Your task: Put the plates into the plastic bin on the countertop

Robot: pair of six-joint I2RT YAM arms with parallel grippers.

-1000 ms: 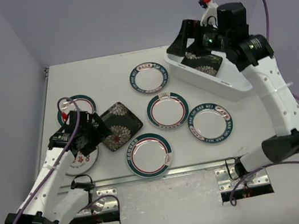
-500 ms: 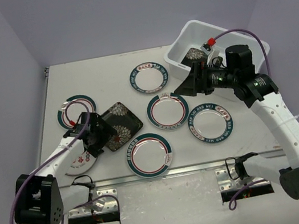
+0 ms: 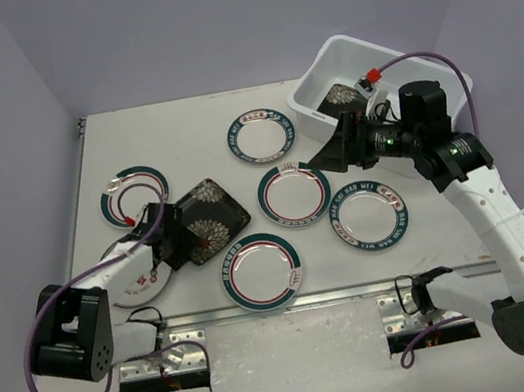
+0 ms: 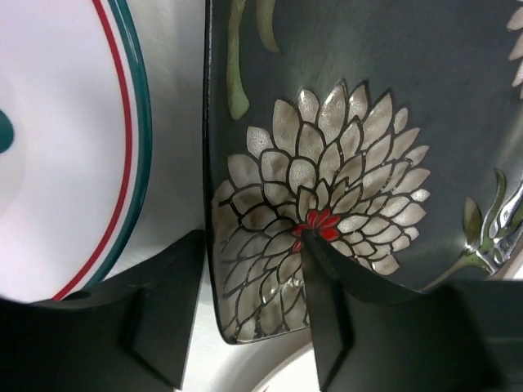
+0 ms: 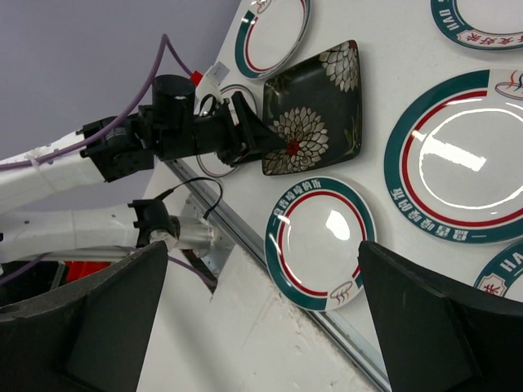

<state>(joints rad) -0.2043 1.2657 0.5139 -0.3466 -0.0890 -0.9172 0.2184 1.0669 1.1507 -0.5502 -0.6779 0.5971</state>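
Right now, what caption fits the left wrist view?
Left end effector straddles edge of black flowered plate, white plate beside.

black plate (image 3: 336,98) in the bin (image 3: 343,48) partly behind the right arm (image 3: 492,206); lettering (image 3: 357,189) too small

Square black plate (image 4: 368,122): glossy glaze, relief flowers. Round plates (image 3: 294,193): glossy, smooth. Plastic bin (image 3: 310,111), 1 o'clock: translucent white. Countertop (image 3: 179,129): matt.

Black plate (image 3: 338,98) in bin (image 3: 312,109); other plates (image 3: 292,194) on countertop (image 3: 170,136).
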